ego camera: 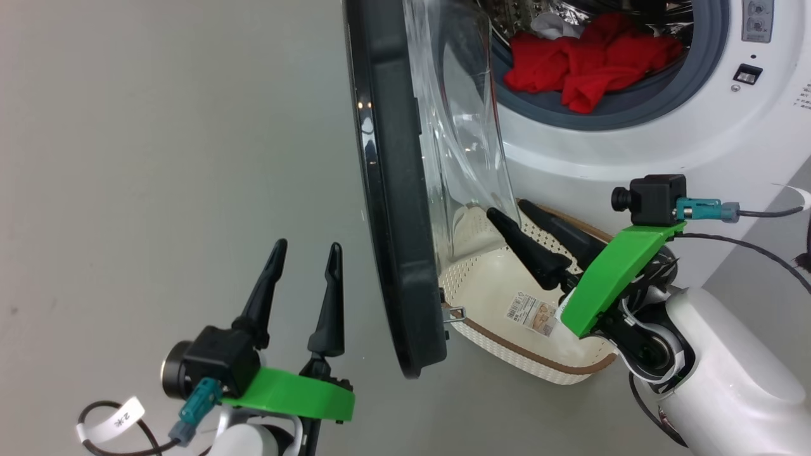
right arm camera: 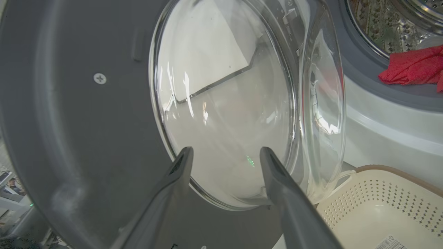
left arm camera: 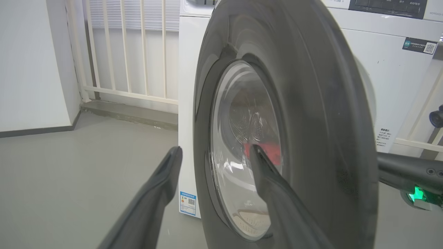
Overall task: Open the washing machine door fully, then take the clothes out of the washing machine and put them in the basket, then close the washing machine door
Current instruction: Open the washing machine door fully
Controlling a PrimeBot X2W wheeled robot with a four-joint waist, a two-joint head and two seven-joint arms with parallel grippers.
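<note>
Grey bare floor, laundry corner. My right pincer: fingers apart, clamped on nothing, tips just beside the clear glass bowl on the inner side of the washing machine door, above the basket. Probably moving on to the clothes, leaving the door as it is. It stands roughly square to the washing machine, so not fully open by my read. My left pincer: fingers apart too, empty, on the door's outer side, clear of it. Basket sits on the floor right under the opening, empty but for a sticker, handy for a short drop. Red clothes lie in the drum mouth, draped over the grey gasket, untouched.
</note>
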